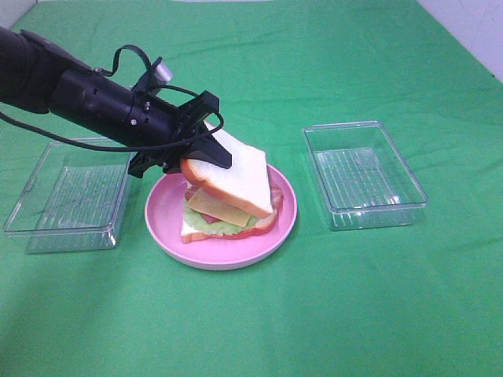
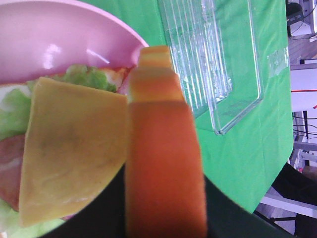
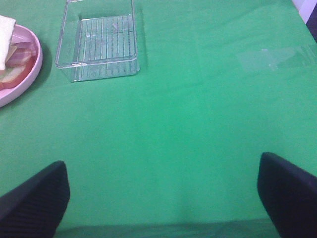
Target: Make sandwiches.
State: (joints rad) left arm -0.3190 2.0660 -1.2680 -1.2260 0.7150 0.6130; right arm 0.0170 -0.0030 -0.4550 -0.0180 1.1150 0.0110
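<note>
My left gripper (image 1: 206, 157) is shut on the top bread slice (image 1: 236, 177), white with an orange-brown crust, and holds it tilted over the stack on the pink plate (image 1: 236, 255). The slice's low edge rests on or near the yellow cheese (image 1: 216, 208). Under the cheese lie pale green lettuce (image 1: 214, 226), reddish bacon (image 1: 266, 222) and the bottom bread slice (image 1: 191, 232). The left wrist view shows the held crust (image 2: 163, 163) edge-on beside the cheese (image 2: 69, 148) and lettuce (image 2: 86, 77). My right gripper (image 3: 163, 198) is open and empty over bare cloth, out of the exterior high view.
A clear plastic tray (image 1: 67, 196) stands left of the plate and another (image 1: 363, 174) to its right, both empty. The right tray (image 3: 99, 42) and the plate's rim (image 3: 22, 84) show far ahead in the right wrist view. Green cloth covers the table.
</note>
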